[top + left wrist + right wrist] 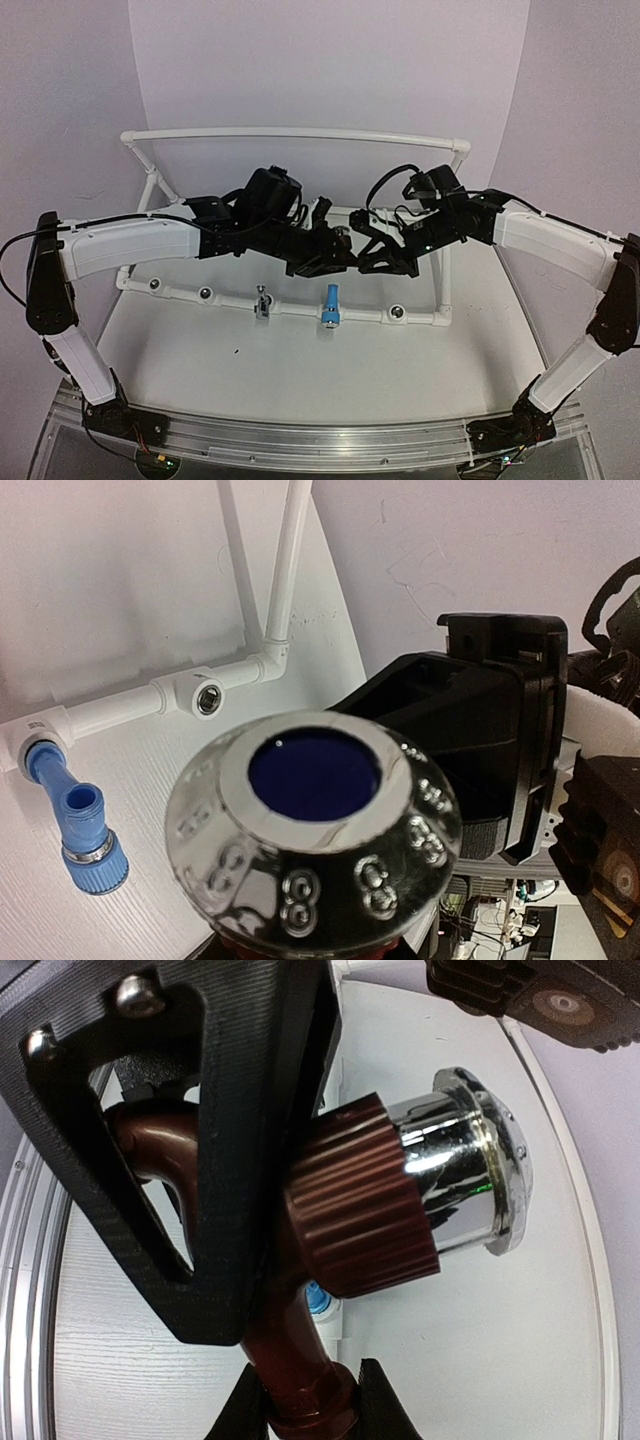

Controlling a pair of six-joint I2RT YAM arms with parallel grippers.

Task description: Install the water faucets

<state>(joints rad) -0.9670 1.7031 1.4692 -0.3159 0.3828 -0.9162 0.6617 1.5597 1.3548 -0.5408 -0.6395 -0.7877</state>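
Right wrist view: right tool [310, 1407] grasps red-brown faucet [360, 1200]; left tool [338, 251] is opening.

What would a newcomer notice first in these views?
The dark red-brown faucet with its chrome cap fills both wrist views, held mid-air by the right gripper, jaws shut on its stem. In front of it, a light blue faucet and a grey faucet sit on the white pipe frame.
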